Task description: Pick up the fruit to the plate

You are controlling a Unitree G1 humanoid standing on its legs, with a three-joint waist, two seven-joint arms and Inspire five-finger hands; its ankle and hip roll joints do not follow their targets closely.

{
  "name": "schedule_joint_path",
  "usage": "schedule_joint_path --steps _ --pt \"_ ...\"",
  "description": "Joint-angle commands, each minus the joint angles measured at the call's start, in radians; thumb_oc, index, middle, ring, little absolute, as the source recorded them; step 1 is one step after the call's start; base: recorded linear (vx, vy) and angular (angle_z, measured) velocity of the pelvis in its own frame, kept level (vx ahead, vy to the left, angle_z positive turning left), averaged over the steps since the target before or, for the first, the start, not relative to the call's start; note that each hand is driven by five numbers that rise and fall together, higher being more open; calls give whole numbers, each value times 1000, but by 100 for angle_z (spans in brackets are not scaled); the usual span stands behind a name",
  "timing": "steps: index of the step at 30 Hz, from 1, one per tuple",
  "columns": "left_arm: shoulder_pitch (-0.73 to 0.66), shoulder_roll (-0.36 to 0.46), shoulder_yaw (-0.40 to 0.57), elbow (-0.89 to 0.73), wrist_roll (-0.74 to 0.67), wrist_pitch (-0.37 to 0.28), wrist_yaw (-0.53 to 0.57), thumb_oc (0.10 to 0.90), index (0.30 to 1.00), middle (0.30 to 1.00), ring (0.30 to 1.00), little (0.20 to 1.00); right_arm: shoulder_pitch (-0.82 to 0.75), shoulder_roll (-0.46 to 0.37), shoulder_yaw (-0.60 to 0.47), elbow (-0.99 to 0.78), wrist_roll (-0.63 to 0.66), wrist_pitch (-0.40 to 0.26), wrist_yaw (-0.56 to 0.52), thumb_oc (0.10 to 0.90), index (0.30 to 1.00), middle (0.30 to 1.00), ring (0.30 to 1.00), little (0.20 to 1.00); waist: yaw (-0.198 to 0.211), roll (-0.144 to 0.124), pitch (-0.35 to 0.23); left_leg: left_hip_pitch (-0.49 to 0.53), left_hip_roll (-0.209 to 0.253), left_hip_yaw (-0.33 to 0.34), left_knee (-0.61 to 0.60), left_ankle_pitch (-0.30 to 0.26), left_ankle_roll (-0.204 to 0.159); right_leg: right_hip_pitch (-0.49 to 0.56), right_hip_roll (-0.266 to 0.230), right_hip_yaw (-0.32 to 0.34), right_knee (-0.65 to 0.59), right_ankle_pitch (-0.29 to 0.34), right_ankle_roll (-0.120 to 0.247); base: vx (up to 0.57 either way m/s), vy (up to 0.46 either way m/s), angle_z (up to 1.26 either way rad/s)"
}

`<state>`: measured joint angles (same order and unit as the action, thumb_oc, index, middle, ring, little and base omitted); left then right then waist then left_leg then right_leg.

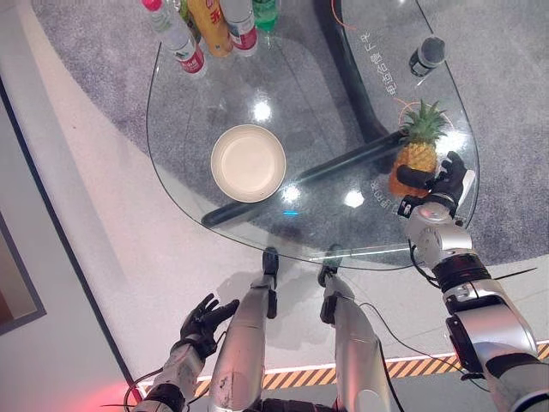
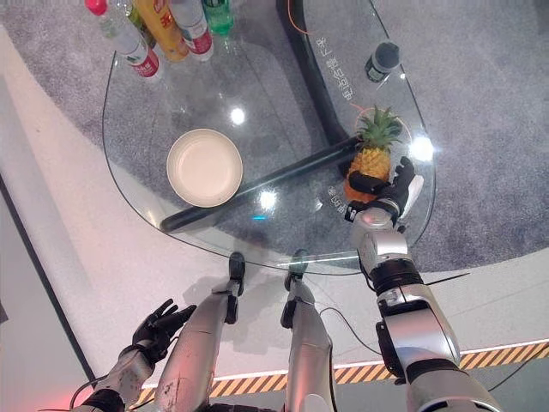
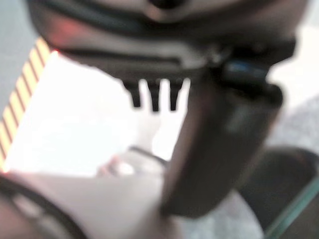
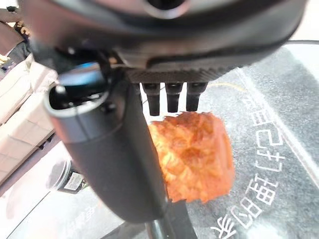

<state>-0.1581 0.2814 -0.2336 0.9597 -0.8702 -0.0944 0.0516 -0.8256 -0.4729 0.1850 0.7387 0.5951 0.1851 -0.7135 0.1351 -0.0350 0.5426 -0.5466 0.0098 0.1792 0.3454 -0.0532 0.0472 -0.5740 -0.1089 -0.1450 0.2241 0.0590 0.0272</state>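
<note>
1 glass table (image 1: 180, 154) over grey carpet (image 1: 515, 103) carries plate (image 1: 248, 162) and pineapple (image 1: 418, 154).

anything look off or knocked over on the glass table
Nothing stands out: the pineapple lies on its side with the right hand round its base, the plate lies flat and empty, and the bottles stand upright at the far edge.

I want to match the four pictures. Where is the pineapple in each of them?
Left eye view: pineapple at the right of the glass table, the right hand around its lower part.
Right eye view: right of centre, same hand on it.
Left wrist view: I cannot make it out.
Right wrist view: orange body at the centre, past the fingers.
Shared landmark: the cream plate.
</note>
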Motion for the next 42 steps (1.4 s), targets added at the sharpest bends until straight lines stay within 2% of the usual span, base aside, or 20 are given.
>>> schedule_joint_path --steps 1,7,14,20,23,30,31,32,42 --pt "57 -33 -25 1 -12 -8 0 800 900 900 900 900 -44 -73 23 -45 44 -20 9 800 900 900 900 900 3 54 -23 18 -61 -47 -71 22 -8 22 3 -95 81 -28 20 0 0 0" --pt "56 -38 -34 13 -6 -10 0 800 900 900 900 900 -57 -60 33 -9 90 -16 23 800 900 900 900 900 10 58 -23 16 -64 -52 -66 20 -7 16 -2 -100 90 -28 17 11 2 3" --pt "60 -37 -57 8 -1 -14 -4 800 900 900 900 900 -122 -77 36 109 149 -7 68 800 900 900 900 900 32 69 -23 1 -75 -69 -53 20 -3 7 -8 -109 99 -25 15 8 -1 1" --pt "60 -34 -66 5 -8 -14 -9 800 900 900 900 900 -162 -94 53 179 154 68 114 800 900 900 900 900 42 75 -23 -7 -83 -79 -47 22 0 2 -8 -110 102 -25 14 17 14 3" --pt "67 -28 -68 1 -11 -16 -19 800 900 900 900 900 -183 -114 75 215 150 132 177 800 900 900 900 900 50 77 -23 -15 -87 -86 -44 26 0 0 -7 -111 102 -24 11 18 10 3" --pt "71 -11 -72 -3 -18 -14 -32 800 900 900 900 900 -222 -146 111 273 86 183 233 800 900 900 900 900 66 75 -23 -31 -90 -99 -38 32 2 -10 -11 -122 110 -20 13 22 0 11" --pt "71 -9 -74 -5 -20 -14 -33 800 900 900 900 900 -227 -150 115 282 71 189 239 575 707 707 707 675 68 75 -23 -33 -90 -100 -39 33 2 -12 -11 -123 110 -20 14 0 0 0" --pt "74 -7 -74 -7 -20 -15 -36 800 900 900 900 900 -234 -157 123 291 52 197 243 100 300 300 300 200 70 75 -23 -35 -90 -101 -39 34 2 -13 -11 -124 111 -20 14 0 0 0" --pt "84 17 -79 -26 -40 -30 -52 800 900 900 900 900 -266 -200 178 325 -65 228 239 100 300 300 300 200 82 73 -23 -62 -90 -114 -23 31 5 -32 -14 -131 121 -17 21 9 -4 5"
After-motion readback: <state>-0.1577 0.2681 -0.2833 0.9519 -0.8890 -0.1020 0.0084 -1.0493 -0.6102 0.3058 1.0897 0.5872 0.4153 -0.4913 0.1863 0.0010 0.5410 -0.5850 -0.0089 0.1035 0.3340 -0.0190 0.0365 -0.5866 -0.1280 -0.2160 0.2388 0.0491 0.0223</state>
